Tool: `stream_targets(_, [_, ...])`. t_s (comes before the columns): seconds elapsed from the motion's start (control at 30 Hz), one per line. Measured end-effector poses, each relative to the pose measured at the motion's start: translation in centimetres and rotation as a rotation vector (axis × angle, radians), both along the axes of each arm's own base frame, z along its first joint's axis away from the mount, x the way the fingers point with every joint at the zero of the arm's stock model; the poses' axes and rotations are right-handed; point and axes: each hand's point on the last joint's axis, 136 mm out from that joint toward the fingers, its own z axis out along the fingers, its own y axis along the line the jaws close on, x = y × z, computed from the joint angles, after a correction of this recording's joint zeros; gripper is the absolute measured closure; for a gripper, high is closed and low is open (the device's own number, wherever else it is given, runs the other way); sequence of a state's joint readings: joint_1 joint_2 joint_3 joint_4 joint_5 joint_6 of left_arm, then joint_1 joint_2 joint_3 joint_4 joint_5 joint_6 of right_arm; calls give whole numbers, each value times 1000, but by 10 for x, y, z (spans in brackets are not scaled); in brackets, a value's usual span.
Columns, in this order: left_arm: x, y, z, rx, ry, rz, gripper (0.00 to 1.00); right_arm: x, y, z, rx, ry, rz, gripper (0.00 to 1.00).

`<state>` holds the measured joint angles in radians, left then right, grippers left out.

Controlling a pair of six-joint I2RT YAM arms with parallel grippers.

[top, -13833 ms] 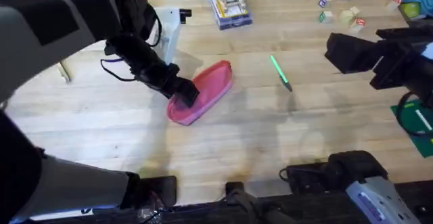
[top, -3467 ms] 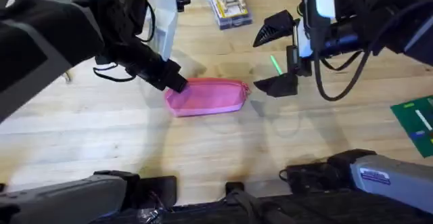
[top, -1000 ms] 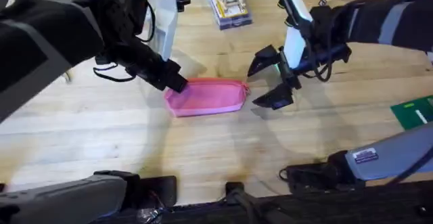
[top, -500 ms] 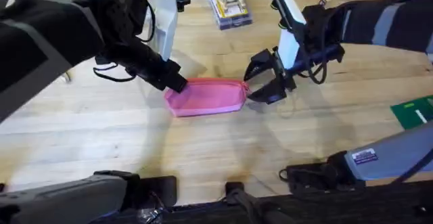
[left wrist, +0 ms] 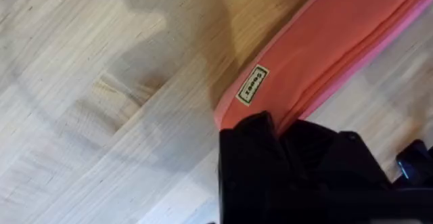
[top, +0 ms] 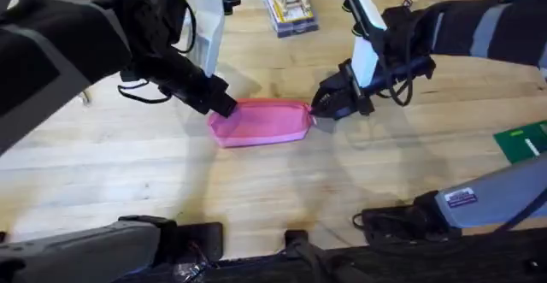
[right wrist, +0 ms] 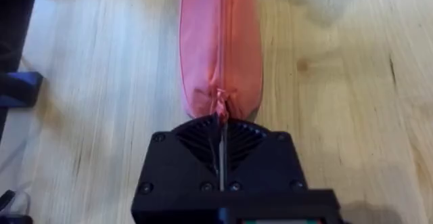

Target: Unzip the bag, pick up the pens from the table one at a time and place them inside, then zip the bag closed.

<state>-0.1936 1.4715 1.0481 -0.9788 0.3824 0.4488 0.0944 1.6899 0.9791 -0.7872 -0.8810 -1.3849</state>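
Note:
The pink bag (top: 261, 122) lies lengthwise on the table (top: 256, 197), its zipper line closed along the top. My left gripper (top: 220, 105) is shut on the bag's left end. In the left wrist view its black fingers (left wrist: 247, 149) pinch the fabric just below a small label (left wrist: 252, 85). My right gripper (top: 327, 106) sits at the bag's right end. In the right wrist view, the right gripper (right wrist: 221, 124) is shut on the zipper pull (right wrist: 221, 102) at the end of the bag (right wrist: 220, 41). The pens are hidden, likely under the right arm.
A white box-like object (top: 203, 22) stands behind the left gripper. A stack of cases (top: 289, 8) sits at the back middle, and a green board (top: 523, 140) lies at the right edge. Bare wood stretches in front of the bag.
My right gripper has come in from open beside the bag's right end and shut on the zipper pull. The left gripper and the bag have stayed put.

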Motion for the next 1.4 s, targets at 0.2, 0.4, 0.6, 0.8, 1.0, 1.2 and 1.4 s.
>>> stream_targets(0.2, [0,0,0,0,0,0,960,-5,-1,7,-2,4,0,970])
stream_targets(0.4, [0,0,0,1,0,0,960,-9,1,31,13,-62,3,971])
stream_targets(0.6, [0,0,0,1,0,0,960,-14,14,38,56,-65,38,971])
stream_targets(0.8, [0,0,0,1,0,0,960,-15,41,54,80,-125,129,971])
stream_targets(1.0, [0,1,0,1,1,2,960,-9,83,69,102,-236,203,971])
stream_targets(1.2, [1,1,0,1,-3,2,959,-1,124,69,133,-309,230,971])
stream_targets(1.4, [1,1,0,0,-3,2,959,-3,149,64,163,-315,252,971])
